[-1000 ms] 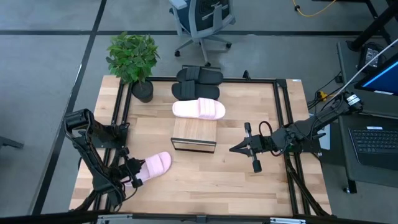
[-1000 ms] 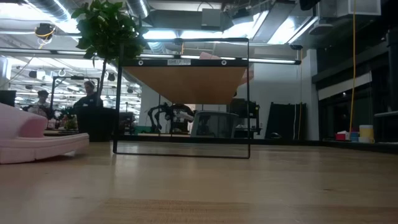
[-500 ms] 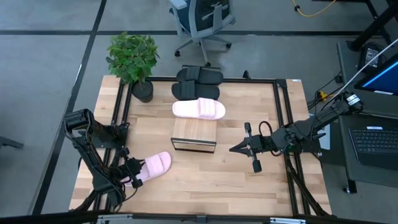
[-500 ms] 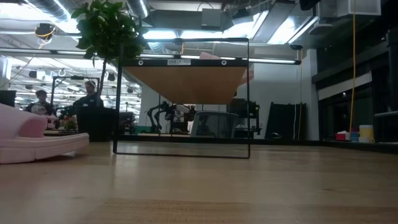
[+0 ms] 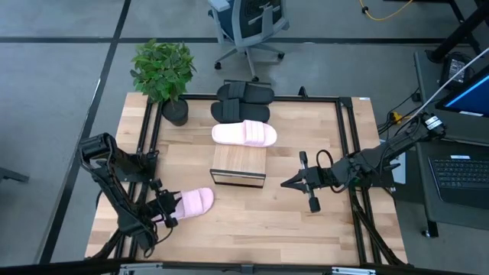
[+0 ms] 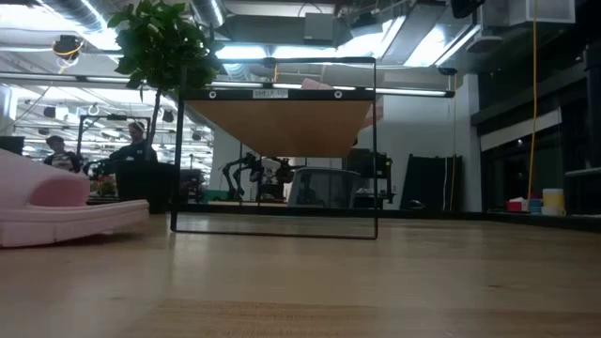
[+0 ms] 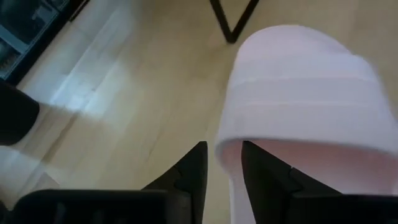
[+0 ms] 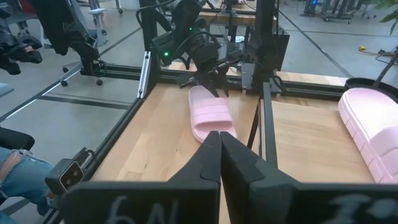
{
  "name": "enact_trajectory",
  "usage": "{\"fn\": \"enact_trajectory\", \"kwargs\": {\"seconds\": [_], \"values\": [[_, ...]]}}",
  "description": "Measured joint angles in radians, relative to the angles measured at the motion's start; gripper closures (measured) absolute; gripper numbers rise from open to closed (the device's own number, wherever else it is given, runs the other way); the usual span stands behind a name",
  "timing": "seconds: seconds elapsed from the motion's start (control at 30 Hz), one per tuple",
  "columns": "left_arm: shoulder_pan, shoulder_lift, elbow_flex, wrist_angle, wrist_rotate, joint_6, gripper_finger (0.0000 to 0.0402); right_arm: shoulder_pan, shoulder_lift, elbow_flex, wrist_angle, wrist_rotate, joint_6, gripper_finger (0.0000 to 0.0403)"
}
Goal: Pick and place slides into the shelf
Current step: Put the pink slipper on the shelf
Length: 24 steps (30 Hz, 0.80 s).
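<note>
Pale pink foam: one slide (image 5: 194, 203) lies flat on the worktop (image 5: 252, 221) at the near left, sole down, toe toward the shelf (image 5: 238, 166). Your left claw (image 5: 166, 213) sits at its heel end. In the left wrist view the two fingers (image 7: 190, 177) straddle the slide's side wall, one outside, one inside the foot opening, with a gap showing, so read the claw as parted and not clamped on the slide. Judgement: the slide rests on the worktop by its own weight, not carried.

Second pale pink slide (image 5: 244, 134) lies on the shelf's far side, touching or just beside its back edge; from above you cannot tell whether it sits on the plank or behind it. The black pair (image 5: 241, 101) lies side by side at the worktop's far edge, near the potted plant (image 5: 163, 72), well apart from both claws.

Right claw (image 5: 289, 183) hovers right of the shelf, tips pointing toward it; its wrist view shows the fingers (image 8: 211, 158) pressed together, empty. It looks parked.

Low view: shelf frame (image 6: 274, 150) stands upright mid-worktop, the near pink slide at the left edge.

Placement reasoning: near slide is lined up with the shelf's left end, a short push or lift away. Three slides appear still outside the shelf
</note>
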Motion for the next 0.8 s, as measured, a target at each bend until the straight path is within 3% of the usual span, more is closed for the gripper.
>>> {"fn": "enact_trajectory", "kwargs": {"seconds": [0.27, 0.8], "values": [[0.047, 0.000, -0.071, 0.070, 0.021, 0.015, 0.0307, 0.000, 0.027, 0.000, -0.001, 0.000, 0.023, 0.0398], [0.049, 0.000, -0.076, 0.197, -0.040, 0.212, 0.0307, 0.000, 0.027, 0.000, 0.000, 0.000, 0.019, 0.0398]]}}
